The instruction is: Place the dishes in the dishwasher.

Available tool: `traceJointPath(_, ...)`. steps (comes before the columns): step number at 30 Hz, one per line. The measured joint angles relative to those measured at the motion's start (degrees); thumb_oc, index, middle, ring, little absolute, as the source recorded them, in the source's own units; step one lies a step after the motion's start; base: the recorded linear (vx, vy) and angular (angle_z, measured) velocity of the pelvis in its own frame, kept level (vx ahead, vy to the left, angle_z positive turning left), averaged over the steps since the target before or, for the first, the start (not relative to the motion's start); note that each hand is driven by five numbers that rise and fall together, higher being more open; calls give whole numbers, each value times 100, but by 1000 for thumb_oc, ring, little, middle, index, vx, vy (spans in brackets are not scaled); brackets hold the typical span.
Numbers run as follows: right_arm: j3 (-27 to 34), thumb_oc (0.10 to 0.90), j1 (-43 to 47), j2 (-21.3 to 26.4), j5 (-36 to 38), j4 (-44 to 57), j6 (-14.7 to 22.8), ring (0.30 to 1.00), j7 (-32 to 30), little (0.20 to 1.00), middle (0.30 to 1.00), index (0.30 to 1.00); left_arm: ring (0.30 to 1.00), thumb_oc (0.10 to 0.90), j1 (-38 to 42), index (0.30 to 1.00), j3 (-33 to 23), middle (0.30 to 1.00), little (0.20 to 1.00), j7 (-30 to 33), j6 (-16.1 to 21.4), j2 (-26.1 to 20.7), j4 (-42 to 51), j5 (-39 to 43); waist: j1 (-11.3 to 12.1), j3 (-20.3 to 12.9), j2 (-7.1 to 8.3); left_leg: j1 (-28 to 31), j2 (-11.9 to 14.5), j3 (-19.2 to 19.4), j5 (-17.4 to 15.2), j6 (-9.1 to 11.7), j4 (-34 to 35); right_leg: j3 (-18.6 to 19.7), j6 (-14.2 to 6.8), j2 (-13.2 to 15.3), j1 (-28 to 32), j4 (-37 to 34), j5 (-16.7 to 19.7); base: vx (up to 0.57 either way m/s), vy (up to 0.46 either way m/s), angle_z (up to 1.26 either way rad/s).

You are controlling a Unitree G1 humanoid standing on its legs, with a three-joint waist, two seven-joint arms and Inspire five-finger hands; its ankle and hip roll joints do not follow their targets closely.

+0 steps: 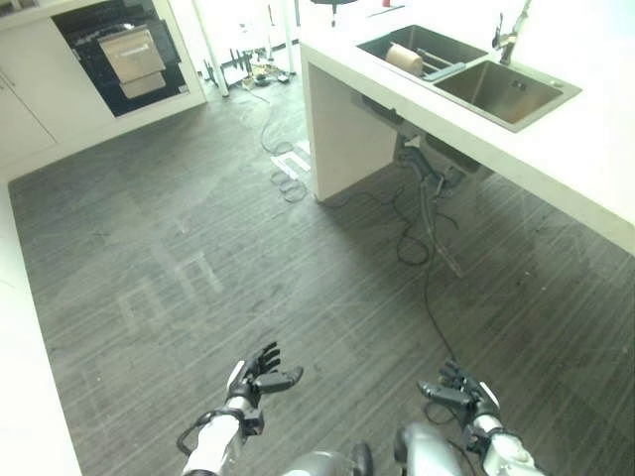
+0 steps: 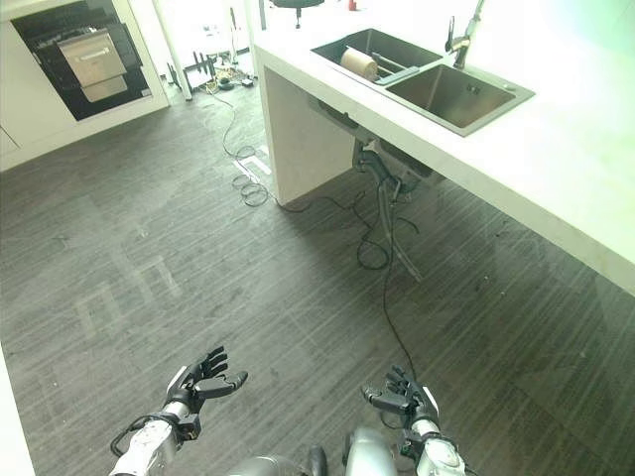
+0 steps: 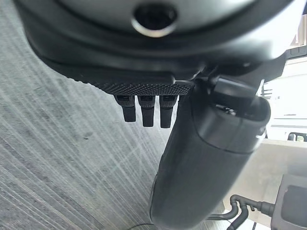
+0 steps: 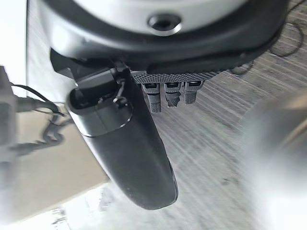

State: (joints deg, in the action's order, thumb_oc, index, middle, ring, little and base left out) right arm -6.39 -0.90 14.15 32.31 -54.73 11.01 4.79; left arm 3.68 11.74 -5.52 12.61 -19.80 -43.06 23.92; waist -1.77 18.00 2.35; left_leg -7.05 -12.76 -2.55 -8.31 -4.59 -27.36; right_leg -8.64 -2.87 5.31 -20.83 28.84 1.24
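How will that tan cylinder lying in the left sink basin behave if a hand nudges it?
The tan cylinder lies on its side, so it would probably roll. The steel sink walls should contain it. Its weight can't be judged from here.

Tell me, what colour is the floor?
Dark grey floor with fine streaks, best in the left eye view.

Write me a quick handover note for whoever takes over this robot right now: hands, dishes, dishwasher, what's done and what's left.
Left hand: open, holding nothing, low over the grey wood-grain floor.
Right hand: open, holding nothing, also over the floor.
Dishes: a tan, roll-shaped item lies in the left basin of the steel double sink; I cannot tell what it is.
Dishwasher: the dark open appliance in the far cabinets may be it.
Done: nothing loaded.
Left: everything.
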Motion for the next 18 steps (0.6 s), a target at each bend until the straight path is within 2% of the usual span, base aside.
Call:
traceJointPath(1,32,800,-124,124,8,-2,27,900,77,900,900,900,900,800,-210,900,-7,900,900,18,31,21,210,0,23,-74,-148,14,387,-178,-217,-541,322,-225,-413,-113,-235,-226,-191,284,-89,30)
traceJointPath(2,44,800,-38,134,26,16,-10,900,117,900,900,900,900,800,-297,900,-275,900,900,143,-41,40,-43,22,198,-9,66,105,223,137,-433,-335,209,-331,-347,11,-479,-962,-278,297,-100,-23)
traceJointPath(3,168,800,-14,244,38,106,96,900,239,900,900,900,900,800,-305,900,-369,900,900,243,-215,132,-363,19,113,11,63,138,125,240,-648,-469,49,-418,-198,7,-808,-1156,-270,442,-155,-51)
traceJointPath(4,430,800,90,367,39,75,151,900,334,900,900,900,900,800,-511,900,-339,900,900,238,-360,295,-691,22,-144,66,-150,431,-38,245,-814,-497,103,-566,33,63,-1149,-1135,-159,470,-165,-14)
traceJointPath(6,466,800,-71,395,43,81,126,900,325,900,900,900,900,800,-800,900,-283,900,900,185,-364,466,-734,11,-276,20,-325,1160,-124,179,-837,-445,695,-803,386,-7,-1006,-895,-98,542,-203,-4)
traceJointPath(7,450,800,-130,414,42,81,117,900,324,900,900,900,900,800,-837,900,-282,900,900,137,-362,545,-720,-3,-255,-42,-424,1395,-120,143,-831,-431,925,-969,569,-112,-823,-816,-87,469,-179,-17)
traceJointPath(8,375,800,-131,440,41,84,94,900,323,900,900,900,900,800,-924,900,-280,900,900,96,-350,610,-659,-9,-233,-113,-526,1619,-112,143,-809,-394,1076,-1209,925,-279,-546,-750,-161,386,-151,-31)
traceJointPath(9,322,800,-140,445,40,100,95,900,322,900,900,900,900,800,-986,900,-286,900,900,89,-350,666,-614,-11,-235,-205,-541,1738,-206,209,-761,-296,1033,-1291,1294,-435,-144,-867,-241,375,-152,-31)
traceJointPath(10,239,800,-123,461,36,93,94,900,319,900,900,900,900,800,-1023,900,-299,900,900,72,-350,689,-609,-10,-191,-286,-438,1737,-372,245,-768,4,781,-955,1734,-438,238,-1246,41,378,-162,-19)
traceJointPath(11,255,800,-71,471,35,41,76,900,288,900,900,900,900,800,-908,900,-291,900,900,73,-360,733,-646,-11,-187,-296,-529,1673,-283,152,-1002,233,458,-845,1673,-477,282,-1166,141,311,-145,1)
traceJointPath(12,255,800,-97,409,33,51,33,900,260,900,900,900,900,800,-839,900,-315,900,900,46,-321,685,-532,-6,-143,-374,-584,1596,14,-31,-1294,285,338,-824,1606,-512,390,-1155,5,317,-165,2)
traceJointPath(13,200,800,-112,397,25,78,22,900,286,900,900,900,900,800,-784,900,-344,900,900,41,-276,616,-424,3,-72,-372,-541,1592,270,-81,-1405,443,364,-752,1614,-518,507,-1155,-93,310,-183,-3)
traceJointPath(14,134,800,-102,428,-29,145,18,900,308,900,900,900,900,800,-709,900,-360,900,900,38,-272,520,-303,6,20,-390,-495,1536,622,-112,-1353,735,455,-709,1547,-473,657,-1100,-226,314,-190,-12)
traceJointPath(15,93,800,-108,547,-62,342,22,900,319,900,900,900,900,800,-677,900,-370,900,900,43,-265,474,-156,6,20,-415,-494,1513,880,-369,-1021,976,676,-710,1259,-370,682,-725,-444,325,-203,-20)
traceJointPath(16,64,800,-20,665,-62,406,21,900,327,900,900,900,900,800,-717,900,-393,900,900,56,-259,499,-112,4,16,-445,-563,1624,797,-352,-903,912,631,-612,1139,-324,728,-619,-522,264,-158,-8)
traceJointPath(17,61,800,34,731,-61,485,23,900,320,900,900,900,900,800,-699,900,-375,900,900,61,-260,512,-139,5,-25,-457,-578,1566,718,-244,-745,1049,438,-601,1069,-281,782,-597,-630,251,-140,-11)
traceJointPath(18,66,800,111,788,-62,484,24,900,325,900,900,900,900,800,-623,900,-356,900,900,96,-260,519,-147,7,-55,-450,-468,1355,547,-115,-393,1264,35,-504,967,-107,777,-513,-780,268,-177,-21)
